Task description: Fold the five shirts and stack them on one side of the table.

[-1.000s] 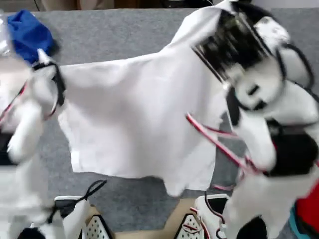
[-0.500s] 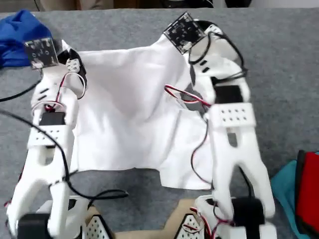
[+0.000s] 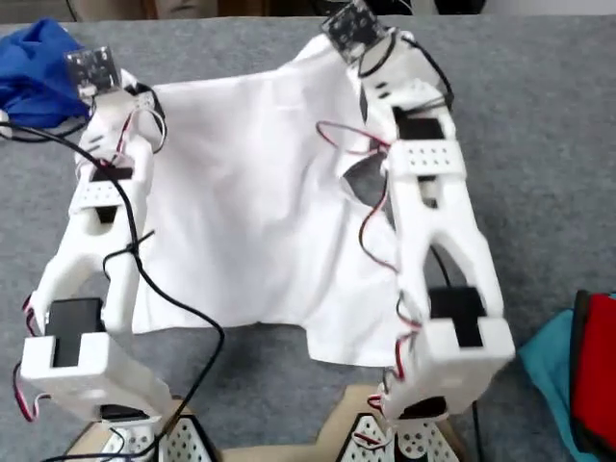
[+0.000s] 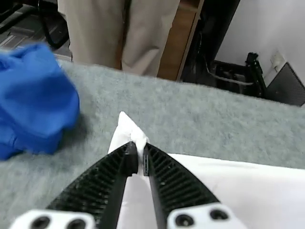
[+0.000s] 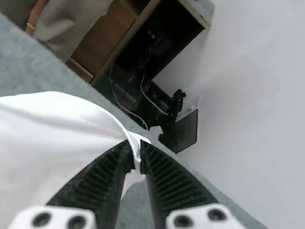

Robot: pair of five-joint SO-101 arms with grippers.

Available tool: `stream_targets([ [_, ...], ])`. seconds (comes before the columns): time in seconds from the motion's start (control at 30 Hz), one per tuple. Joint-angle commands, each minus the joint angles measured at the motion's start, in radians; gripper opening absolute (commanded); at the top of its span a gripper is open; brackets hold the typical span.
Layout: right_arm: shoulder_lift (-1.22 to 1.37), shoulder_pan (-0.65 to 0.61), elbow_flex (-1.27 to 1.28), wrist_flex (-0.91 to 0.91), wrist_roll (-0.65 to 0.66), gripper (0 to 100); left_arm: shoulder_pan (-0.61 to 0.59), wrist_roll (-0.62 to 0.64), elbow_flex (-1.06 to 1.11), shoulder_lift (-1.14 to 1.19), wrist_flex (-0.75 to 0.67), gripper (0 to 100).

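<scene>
Blue shirt [image 3: 38,72]: it lies crumpled at the far left corner of the table [image 3: 539,144], apart from the white shirt and not yet folded.
Left gripper [image 4: 138,150]: it is pressed together on 1 far corner of the white shirt, well above the table and near the blue shirt. A small tip of cloth sticks out past the jaws, so the grip looks secure.
White shirt [image 3: 241,202]: it is spread on the grey table between the 2 arms. Its far edge is held at both corners, and its near edge lies loose with some wrinkles.
Right gripper [image 5: 137,148]: it is pinching the other far corner of the white shirt in the same way, with the cloth squeezed between the jaws.
Reason for the hold: in my judgement, 2 corners are held at once so that the far edge stays stretched and the cloth can be laid flat or folded over evenly.
Red and teal cloth [image 3: 597,356]: it lies at the right edge, on the near side, well apart from the white shirt. I cannot tell whether it is folded.
Progress: early, I think, because the white shirt has no fold yet.
</scene>
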Motion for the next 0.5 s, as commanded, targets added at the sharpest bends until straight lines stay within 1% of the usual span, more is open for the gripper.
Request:
stream_targets([
  [0.0, 0.084, 0.03, -0.214, 0.008, -0.005, 0.5, -0.006, -0.003, -0.123, 0.007, 0.074, 2],
  [0.13, 0.211, 0.068, -0.395, 0.014, -0.005, 0.5, -0.011, -0.003, -0.15, 0.025, 0.127, 2],
  [0.23, 0.311, 0.09, -0.536, 0.014, -0.005, 0.5, -0.012, -0.003, -0.15, 0.033, 0.126, 2],
  [0.47, 0.559, 0.088, -0.875, 0.012, -0.005, 0.5, -0.012, -0.003, -0.153, 0.039, 0.121, 2],
])
